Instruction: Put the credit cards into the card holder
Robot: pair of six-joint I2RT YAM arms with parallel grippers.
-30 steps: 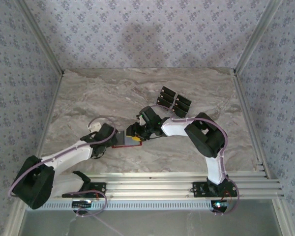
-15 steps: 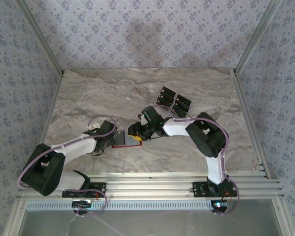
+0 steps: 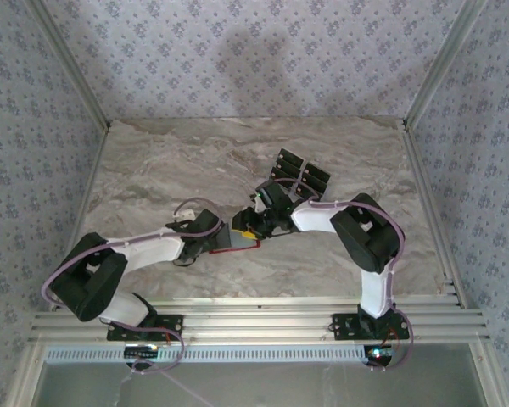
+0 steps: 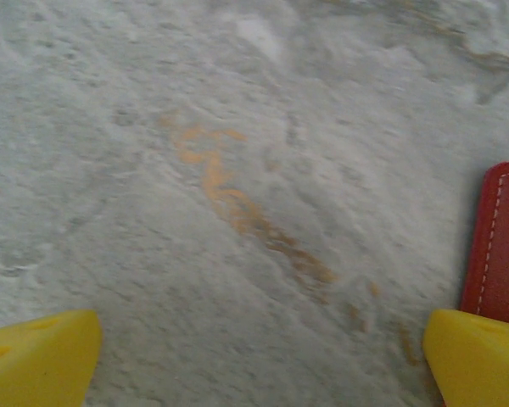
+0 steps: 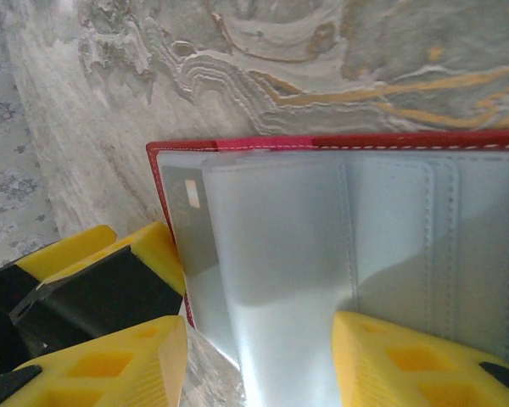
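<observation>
Looking from above: black credit cards sit on the desk just past the red card holder. Left wrist: left jaws wide apart beside its edge. Right wrist: right jaws straddle its clear pocket; I cannot tell if they grip. The tucked card has marks too blurry to read.

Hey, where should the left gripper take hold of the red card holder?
Probably its red stitched border, approached from the left. The card holder lies open and flat on the table, that border sits beside the left gripper, and the right gripper is over the pockets.
</observation>
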